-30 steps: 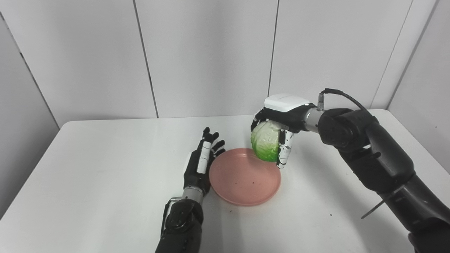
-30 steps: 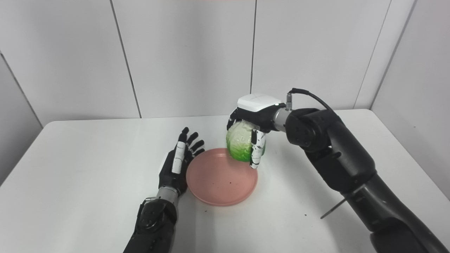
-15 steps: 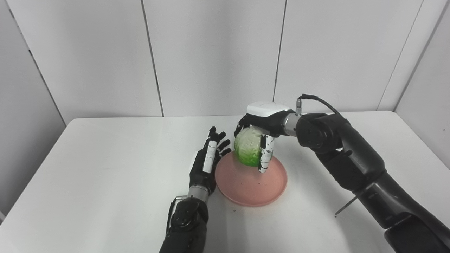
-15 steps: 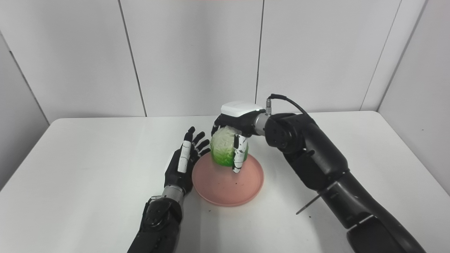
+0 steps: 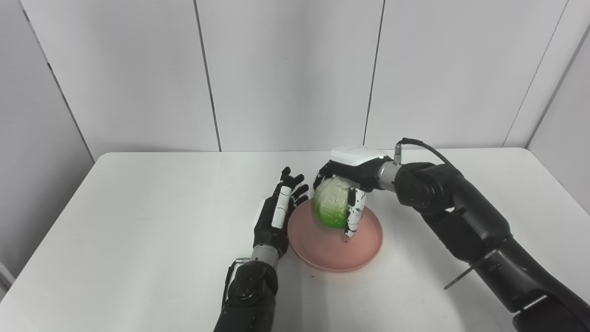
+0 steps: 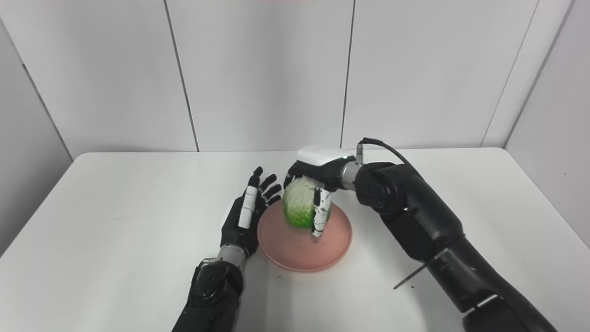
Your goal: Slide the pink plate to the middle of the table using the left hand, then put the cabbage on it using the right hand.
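Note:
The pink plate (image 5: 341, 246) lies on the white table (image 5: 138, 221) near its middle. My right hand (image 5: 351, 184) grips the green and white cabbage (image 5: 331, 208) from above, over the far part of the plate; the cabbage's underside is at or just above the plate surface, contact unclear. My left hand (image 5: 276, 216) is open with fingers spread, standing edge-on against the plate's left rim. In the right eye view the cabbage (image 6: 299, 207) and plate (image 6: 299, 249) show the same arrangement.
Grey wall panels (image 5: 295, 69) stand behind the table's far edge. A few dark specks lie on the plate and on the table near its front rim. A thin rod sticks out from my right forearm (image 5: 461, 276).
The camera view has shifted. My right hand has carried the cabbage leftward and down, from past the plate's far right rim to over the plate. The left hand stays beside the plate.

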You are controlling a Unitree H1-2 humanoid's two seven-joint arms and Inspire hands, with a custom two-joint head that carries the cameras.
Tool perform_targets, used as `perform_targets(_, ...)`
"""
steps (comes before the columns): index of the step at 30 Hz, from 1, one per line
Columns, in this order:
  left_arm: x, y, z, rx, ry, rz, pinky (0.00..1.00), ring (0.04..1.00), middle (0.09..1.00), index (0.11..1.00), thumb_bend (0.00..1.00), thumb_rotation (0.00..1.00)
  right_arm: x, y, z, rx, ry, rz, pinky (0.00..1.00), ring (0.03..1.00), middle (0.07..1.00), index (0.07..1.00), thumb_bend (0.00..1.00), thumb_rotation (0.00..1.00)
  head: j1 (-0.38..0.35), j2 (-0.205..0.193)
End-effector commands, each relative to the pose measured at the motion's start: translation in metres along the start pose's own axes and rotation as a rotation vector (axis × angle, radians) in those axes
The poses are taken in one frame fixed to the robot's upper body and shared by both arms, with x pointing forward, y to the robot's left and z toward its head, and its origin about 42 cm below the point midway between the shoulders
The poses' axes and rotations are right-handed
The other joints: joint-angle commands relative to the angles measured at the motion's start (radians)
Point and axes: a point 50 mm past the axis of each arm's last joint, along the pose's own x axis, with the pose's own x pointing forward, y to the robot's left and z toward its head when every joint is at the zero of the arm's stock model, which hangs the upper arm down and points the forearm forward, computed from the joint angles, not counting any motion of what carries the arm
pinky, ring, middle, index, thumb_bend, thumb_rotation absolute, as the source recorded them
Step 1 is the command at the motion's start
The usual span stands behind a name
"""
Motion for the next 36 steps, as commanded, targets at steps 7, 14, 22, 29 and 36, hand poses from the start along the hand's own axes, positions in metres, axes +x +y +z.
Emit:
perform_targets(7,0.004,-0.003,0.010,0.000,0.031,-0.002,0.85,0.917,0.944,0.994,0.94,0.82,-0.010,-0.037,0.001,-0.030,-0.036,-0.054,0.36,0.436,0.496,0.493,0.52,0.00,-0.008,0.021)
perform_targets(14,0.005,-0.009,0.010,0.006,0.030,-0.002,0.83,0.894,0.938,0.999,0.95,0.83,-0.016,-0.027,0.001,-0.043,-0.035,-0.009,0.55,0.599,0.631,0.630,0.91,0.39,0.003,0.004)
perform_targets(22,0.001,-0.005,0.010,-0.003,0.025,-0.003,0.84,0.922,0.949,1.000,0.93,0.83,-0.027,-0.022,0.002,-0.090,-0.090,-0.014,0.75,0.824,0.801,0.728,1.00,0.80,-0.026,0.006)
perform_targets(29,0.000,-0.004,0.005,0.012,0.038,0.008,0.81,0.906,0.936,1.000,0.95,0.85,-0.038,-0.026,-0.002,-0.110,-0.098,-0.014,0.68,0.790,0.805,0.731,1.00,0.77,-0.025,-0.005)
perform_targets(36,0.001,-0.004,-0.001,0.002,0.042,0.006,0.81,0.899,0.946,0.987,0.94,0.84,-0.053,-0.036,-0.011,-0.123,-0.090,-0.039,0.60,0.711,0.761,0.727,1.00,0.74,-0.034,-0.025)
